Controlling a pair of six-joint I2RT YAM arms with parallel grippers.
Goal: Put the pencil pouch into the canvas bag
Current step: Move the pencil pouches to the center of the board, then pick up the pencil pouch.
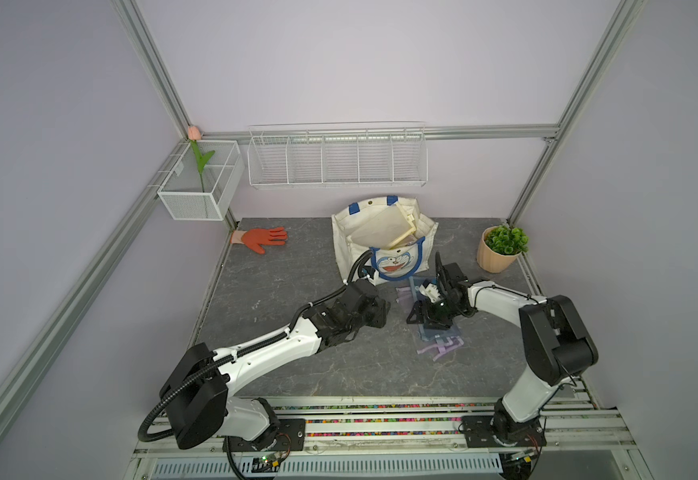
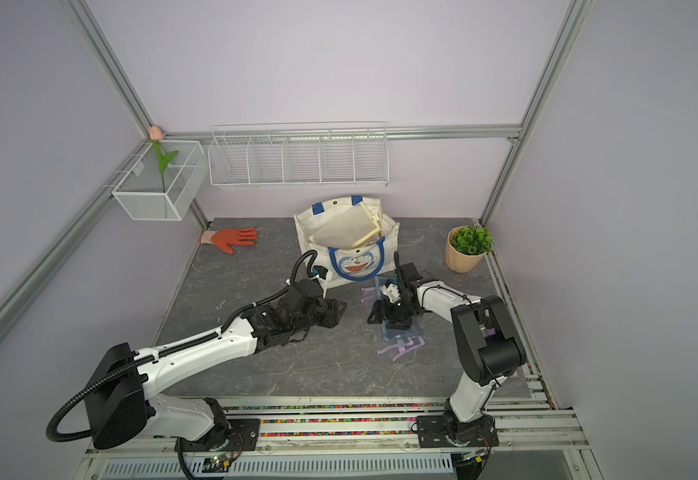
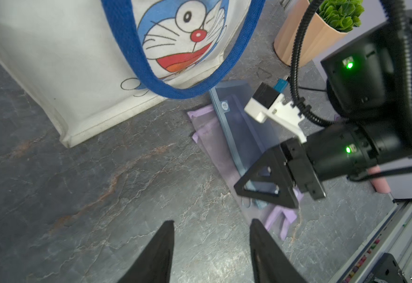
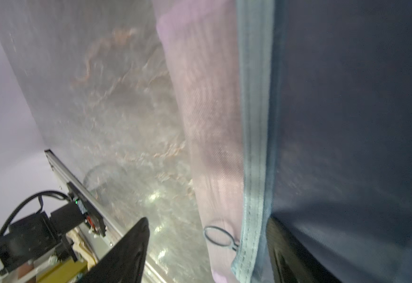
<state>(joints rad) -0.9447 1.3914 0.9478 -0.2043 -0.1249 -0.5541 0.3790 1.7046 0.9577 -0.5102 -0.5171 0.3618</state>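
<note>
1. Your left gripper (image 3: pixel 212 221) hovers over the table (image 3: pixel 89 196), jaws apart, nothing between them.
2. Your right gripper (image 4: pixel 208 219) has its jaws apart too, straddling the edge of the blue mesh pencil pouch (image 3: pixel 244 132).
3. That pouch rests over a purple mesh pouch (image 3: pixel 207 137), just in front of the canvas bag (image 3: pixel 65 61), not inside.

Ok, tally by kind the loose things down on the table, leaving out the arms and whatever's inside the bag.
Bags: 1, the canvas bag
Mesh pouches: 2, the blue pouch over the purple pouch
Gloves: 2, the orange glove and the purple glove mostly hidden behind the right arm
Plants: 1, the potted plant
Total: 6
</note>
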